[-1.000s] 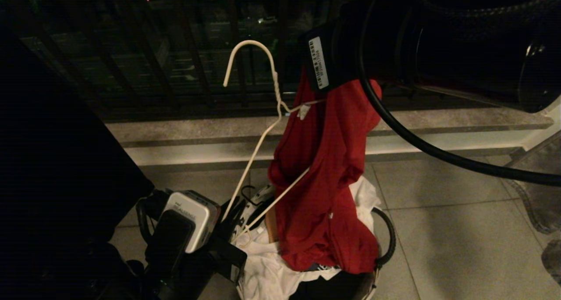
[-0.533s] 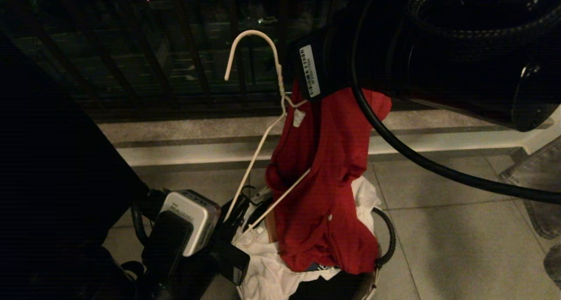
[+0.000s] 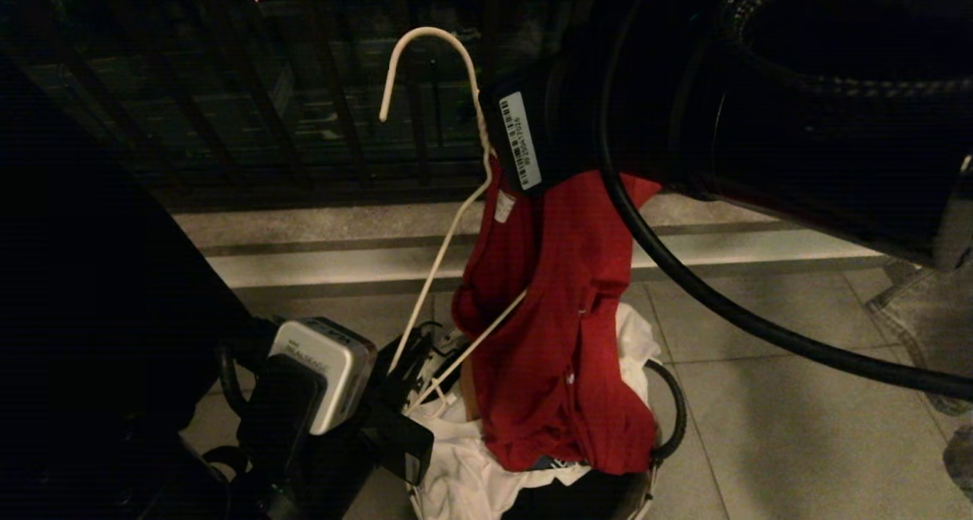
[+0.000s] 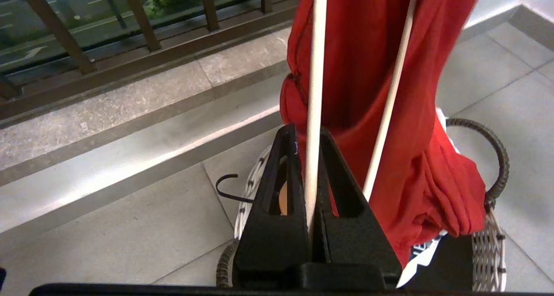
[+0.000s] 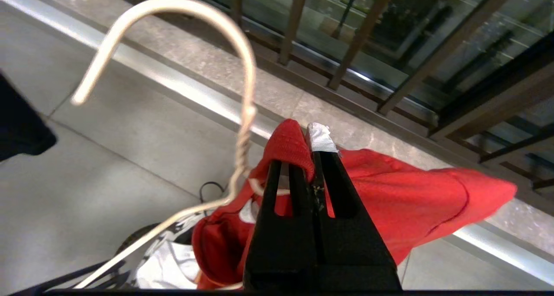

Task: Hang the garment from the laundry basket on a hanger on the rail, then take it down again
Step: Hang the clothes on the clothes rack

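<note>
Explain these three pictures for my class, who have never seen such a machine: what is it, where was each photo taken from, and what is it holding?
This is a two-armed robot on a tiled balcony floor. One picture looks down from its head; the other two come from cameras on each wrist, behind black pincer fingers. The left gripper is shut on the thin white wire hanger. The right gripper is shut on the collar of the red short-sleeved T-shirt, partly draped on that hanger. Below stands the small round laundry basket, with white clothing inside.
</note>
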{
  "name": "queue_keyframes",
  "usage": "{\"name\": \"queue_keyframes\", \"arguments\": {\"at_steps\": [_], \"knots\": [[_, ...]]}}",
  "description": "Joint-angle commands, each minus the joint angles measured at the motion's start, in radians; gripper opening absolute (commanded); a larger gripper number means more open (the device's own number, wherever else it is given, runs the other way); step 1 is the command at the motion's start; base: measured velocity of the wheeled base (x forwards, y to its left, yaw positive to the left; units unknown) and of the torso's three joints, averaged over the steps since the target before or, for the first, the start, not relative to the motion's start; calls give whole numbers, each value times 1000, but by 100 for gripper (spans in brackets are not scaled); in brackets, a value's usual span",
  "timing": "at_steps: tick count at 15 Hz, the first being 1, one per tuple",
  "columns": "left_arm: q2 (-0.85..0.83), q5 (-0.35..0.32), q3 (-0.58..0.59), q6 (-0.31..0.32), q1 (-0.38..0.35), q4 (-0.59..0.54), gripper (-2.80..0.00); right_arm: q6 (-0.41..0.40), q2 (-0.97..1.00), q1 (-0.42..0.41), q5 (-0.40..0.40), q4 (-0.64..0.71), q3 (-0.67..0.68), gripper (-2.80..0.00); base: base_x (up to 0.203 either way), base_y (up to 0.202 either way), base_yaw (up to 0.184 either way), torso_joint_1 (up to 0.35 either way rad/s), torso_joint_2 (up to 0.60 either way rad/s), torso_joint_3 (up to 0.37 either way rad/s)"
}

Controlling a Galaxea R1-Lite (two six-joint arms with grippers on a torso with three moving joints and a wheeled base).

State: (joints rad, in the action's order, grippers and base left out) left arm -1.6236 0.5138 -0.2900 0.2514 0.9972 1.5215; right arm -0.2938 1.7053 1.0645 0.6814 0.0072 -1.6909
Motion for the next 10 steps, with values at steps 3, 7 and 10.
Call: {"name": "queue_keyframes", "arguments": {"at_steps": [3,7,10], "knots": [[2,3,-5,-7,0,8,-280,-1,-30,9,18,-1,15,-280,0,0,0,0,0,0],[-2,35,-7,-7,48,8,-280,-1,-30,21,20,-1,22,-280,0,0,0,0,0,0],[-7,51,-14,-9,61,8,-280,-12,-9,41,24,-55,12,-280,0,0,0,0,0,0]]}}
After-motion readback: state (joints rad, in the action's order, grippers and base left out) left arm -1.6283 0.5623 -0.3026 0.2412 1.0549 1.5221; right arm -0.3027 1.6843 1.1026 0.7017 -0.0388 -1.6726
